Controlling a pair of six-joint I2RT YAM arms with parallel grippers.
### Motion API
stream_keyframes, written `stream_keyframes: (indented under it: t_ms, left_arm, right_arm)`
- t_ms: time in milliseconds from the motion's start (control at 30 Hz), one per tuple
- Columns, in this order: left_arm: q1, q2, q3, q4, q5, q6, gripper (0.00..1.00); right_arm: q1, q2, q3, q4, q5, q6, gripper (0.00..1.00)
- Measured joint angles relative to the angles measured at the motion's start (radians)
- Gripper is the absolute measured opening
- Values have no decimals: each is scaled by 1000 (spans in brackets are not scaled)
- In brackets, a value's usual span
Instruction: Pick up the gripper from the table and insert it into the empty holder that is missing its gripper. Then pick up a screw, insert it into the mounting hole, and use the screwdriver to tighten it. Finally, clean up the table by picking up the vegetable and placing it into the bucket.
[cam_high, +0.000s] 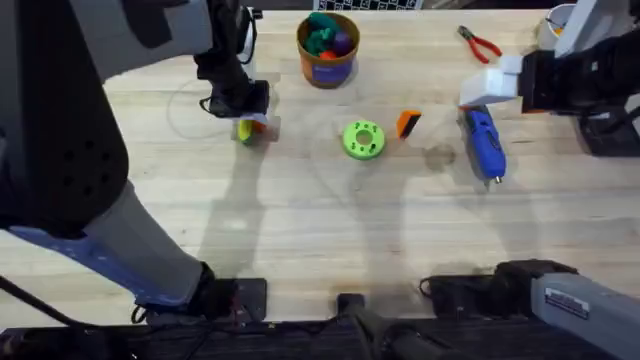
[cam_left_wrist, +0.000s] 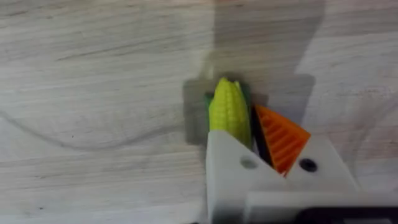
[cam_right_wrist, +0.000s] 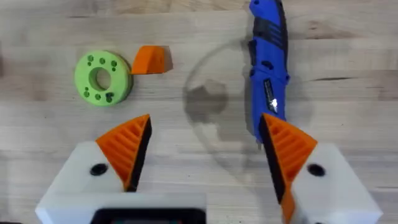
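The yellow and green vegetable (cam_left_wrist: 227, 111) lies on the table against my left gripper's (cam_left_wrist: 242, 127) fingers, and the gripper is shut beside it. One left finger is a bare white holder (cam_left_wrist: 225, 168) with no wedge. The other carries an orange ribbed pad (cam_left_wrist: 283, 138). From overhead the left gripper (cam_high: 245, 116) sits over the vegetable (cam_high: 247, 130), left of the bucket (cam_high: 327, 52). The loose orange gripper (cam_high: 408, 123) (cam_right_wrist: 152, 59) lies mid-table. The blue screwdriver (cam_high: 485, 143) (cam_right_wrist: 268, 62) lies beside it. My right gripper (cam_high: 488, 90) (cam_right_wrist: 205, 149) hovers open near the screwdriver, holding nothing.
A round green disc (cam_high: 363, 139) (cam_right_wrist: 103, 77) lies just left of the orange gripper. Red-handled pliers (cam_high: 480, 43) rest at the back right. The bucket holds green and purple toy pieces. The near half of the wooden table (cam_high: 320, 240) is bare.
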Motion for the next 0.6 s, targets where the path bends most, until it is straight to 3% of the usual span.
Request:
stream_keyframes:
  t_ms: [200,600]
  left_arm:
    - [3,-54,0,-10,0,0,5]
    - [3,-422,0,-186,0,-1,5]
  right_arm:
    - [0,0,0,0,0,0,994]
    - [0,0,0,0,0,0,994]
